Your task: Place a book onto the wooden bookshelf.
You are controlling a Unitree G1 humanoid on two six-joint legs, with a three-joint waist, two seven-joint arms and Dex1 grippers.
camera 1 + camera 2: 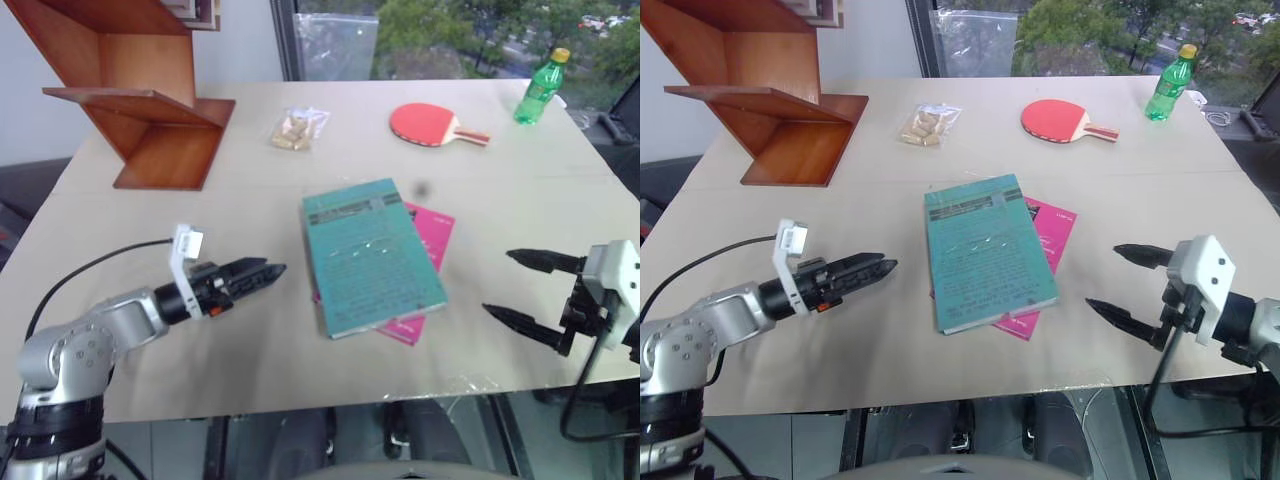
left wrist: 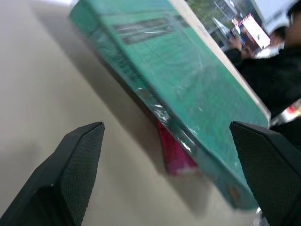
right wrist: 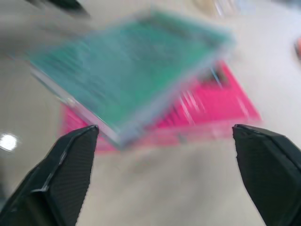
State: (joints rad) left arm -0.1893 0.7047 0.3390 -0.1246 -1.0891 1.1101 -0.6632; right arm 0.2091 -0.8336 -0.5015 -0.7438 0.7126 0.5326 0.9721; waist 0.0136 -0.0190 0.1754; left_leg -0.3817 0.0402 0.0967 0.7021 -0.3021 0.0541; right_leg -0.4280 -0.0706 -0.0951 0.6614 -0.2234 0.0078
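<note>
the book (image 1: 372,256) lay flat on the pink book (image 1: 431,238), unlifted; left gripper (image 1: 268,272) and right gripper (image 1: 515,287) flanked it (2 jaw pairs spread, empty); wooden bookshelf (image 1: 150,125) unreached.

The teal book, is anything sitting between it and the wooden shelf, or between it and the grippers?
Nothing visible. The book lies on the pink book; bare table runs to the wooden bookshelf. The open left gripper and right gripper flank it.

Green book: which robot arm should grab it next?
Probably the left. Its end effector points at the green book from close beside its edge. The right end effector sits farther off, with the pink book sticking out on that side.
</note>
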